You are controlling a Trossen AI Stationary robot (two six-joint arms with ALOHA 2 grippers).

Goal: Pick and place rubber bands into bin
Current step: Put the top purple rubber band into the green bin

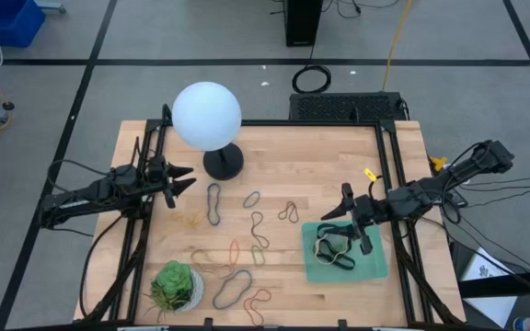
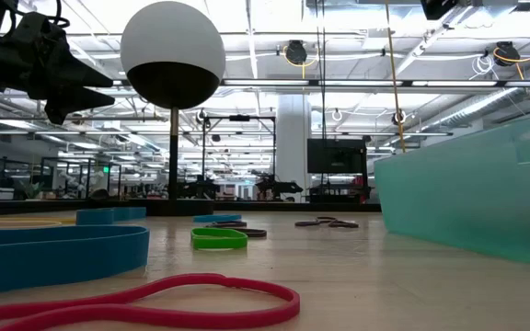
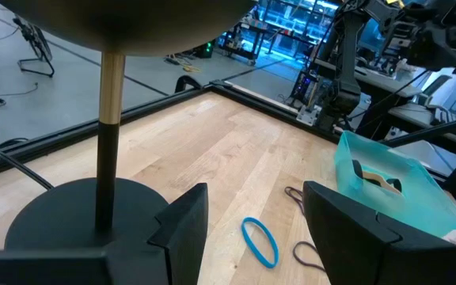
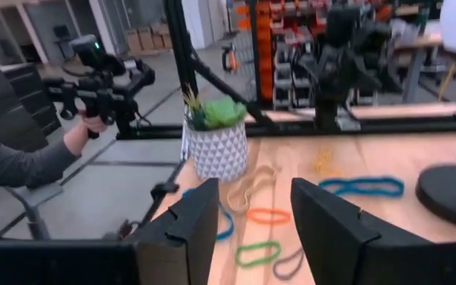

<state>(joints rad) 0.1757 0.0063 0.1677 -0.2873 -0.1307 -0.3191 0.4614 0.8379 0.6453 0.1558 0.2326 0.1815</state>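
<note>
Mint-green translucent bin [image 1: 375, 267] sat near the surface's front right corner, a few rubber bands [image 1: 335, 250] already lying in it, so this looked like the gap between one drop and the next pick. Right pincer [image 1: 357, 227] hovered over the bin's back rim, fingers apart, nothing seen between them in the right wrist view. Left pincer [image 1: 180, 181] hung over the left edge of the surface just beside the black lamp base [image 1: 223, 163], fingers also apart and empty, waiting. Most loose bands [image 1: 258, 226] were spread across the middle and front of the surface, several more close to the white succulent pot [image 1: 178, 288] at the front left corner; a long dark one [image 1: 213, 202] lay nearest the left pincer. Judged next move: one arm should pick the closest band, drop low with fingers straddling the thin loop, pinch flat against the wood, then carry it to the bin. Bands are floppy and thin, so a shallow approach could miss or drag them. A person's hand [image 4: 93, 127] held a dark handheld device beyond the surface. No brand, label or readable writing could be made out anywhere.
</note>
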